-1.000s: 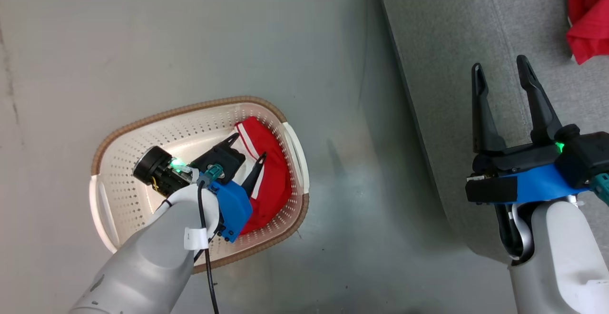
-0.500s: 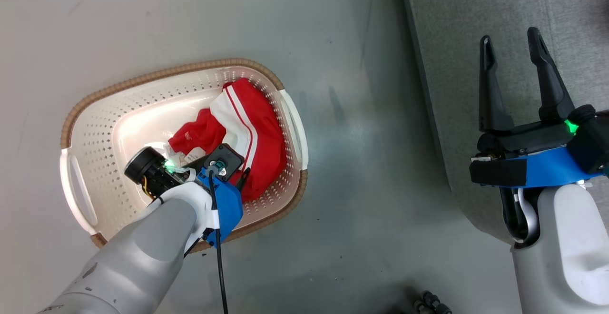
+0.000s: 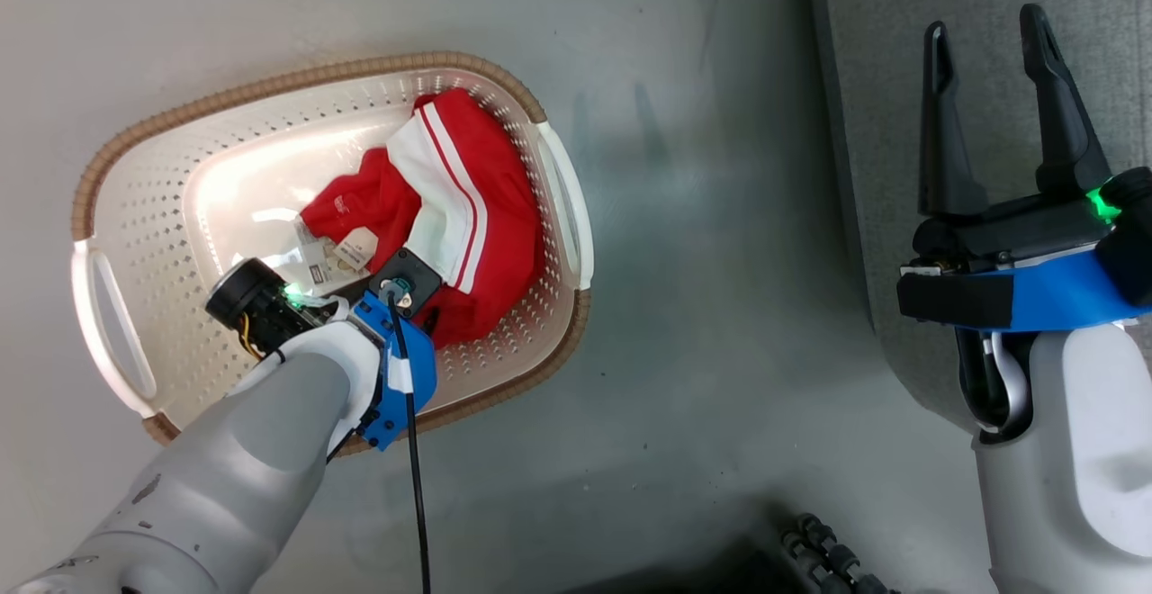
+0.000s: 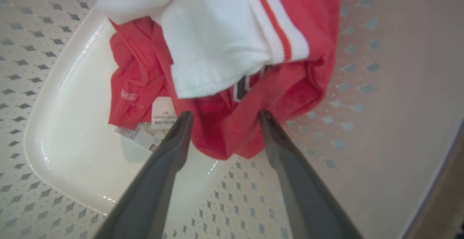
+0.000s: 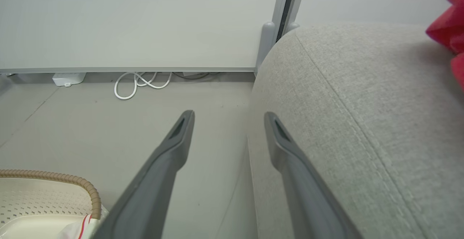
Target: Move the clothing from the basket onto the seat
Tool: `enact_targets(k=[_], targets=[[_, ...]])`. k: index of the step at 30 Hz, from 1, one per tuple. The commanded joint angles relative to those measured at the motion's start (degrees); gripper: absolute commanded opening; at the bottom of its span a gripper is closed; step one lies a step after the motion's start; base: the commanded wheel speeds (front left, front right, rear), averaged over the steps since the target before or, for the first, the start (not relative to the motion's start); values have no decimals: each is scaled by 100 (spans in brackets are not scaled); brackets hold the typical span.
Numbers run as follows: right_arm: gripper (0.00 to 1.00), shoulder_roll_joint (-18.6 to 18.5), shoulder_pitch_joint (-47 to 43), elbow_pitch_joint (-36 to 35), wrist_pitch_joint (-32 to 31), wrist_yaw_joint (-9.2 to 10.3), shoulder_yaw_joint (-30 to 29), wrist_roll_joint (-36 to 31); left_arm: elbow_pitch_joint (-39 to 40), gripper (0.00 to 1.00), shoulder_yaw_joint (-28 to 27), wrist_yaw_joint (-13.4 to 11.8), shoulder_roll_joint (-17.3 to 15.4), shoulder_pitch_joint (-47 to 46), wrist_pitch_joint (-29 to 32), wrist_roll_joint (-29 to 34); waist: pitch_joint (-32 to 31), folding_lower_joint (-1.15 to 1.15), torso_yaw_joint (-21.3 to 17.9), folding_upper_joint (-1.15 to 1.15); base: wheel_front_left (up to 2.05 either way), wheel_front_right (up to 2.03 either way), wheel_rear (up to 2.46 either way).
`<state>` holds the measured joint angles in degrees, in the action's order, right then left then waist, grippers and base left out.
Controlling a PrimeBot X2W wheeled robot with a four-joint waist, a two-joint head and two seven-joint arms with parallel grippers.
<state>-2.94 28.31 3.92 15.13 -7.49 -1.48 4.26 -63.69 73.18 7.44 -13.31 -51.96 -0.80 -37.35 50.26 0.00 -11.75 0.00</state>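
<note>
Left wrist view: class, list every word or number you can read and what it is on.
"RATTAN STORAGE", partly hidden: printed label on the basket bottom.
The white tag on the clothing: too small to read.
The small mark on the red fabric: blurred.

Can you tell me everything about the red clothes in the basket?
The red clothing is soft, crumpled fabric with a broad white band carrying thin red stripes and a small printed white tag. It lies bunched in the basket, resting on its bottom and leaning against the perforated wall. The open left tool straddles its lower fold, not gripping it.
</note>
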Motion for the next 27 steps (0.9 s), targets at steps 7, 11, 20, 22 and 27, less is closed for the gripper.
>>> enact_targets(k=[7, 11, 20, 22, 27], targets=[[100, 8, 240, -118, 2, -1, 27, 49, -95, 100, 29, 7, -74, -251, 161, 255, 477, 0, -88, 0, 0, 0, 0], [100, 8, 247, -148, 2, -1, 13, 68, -121, 100, 28, 7, -66, -311, 141, 324, 597, 0, -116, 0, 0, 0, 0], [100, 8, 276, -137, 2, -1, -8, 73, -241, 0, 30, 7, 11, -408, -3, 544, 652, 0, -131, 0, 0, 0, 0], [100, 8, 282, -126, 2, -1, -13, 73, -232, 0, 31, 7, 31, -439, -23, 654, 644, 0, -126, 0, 0, 0, 0], [100, 9, 312, -90, 2, -1, -14, 62, -261, 0, 30, 7, 83, -462, -85, 624, 599, 0, -103, 0, 0, 0, 0]])
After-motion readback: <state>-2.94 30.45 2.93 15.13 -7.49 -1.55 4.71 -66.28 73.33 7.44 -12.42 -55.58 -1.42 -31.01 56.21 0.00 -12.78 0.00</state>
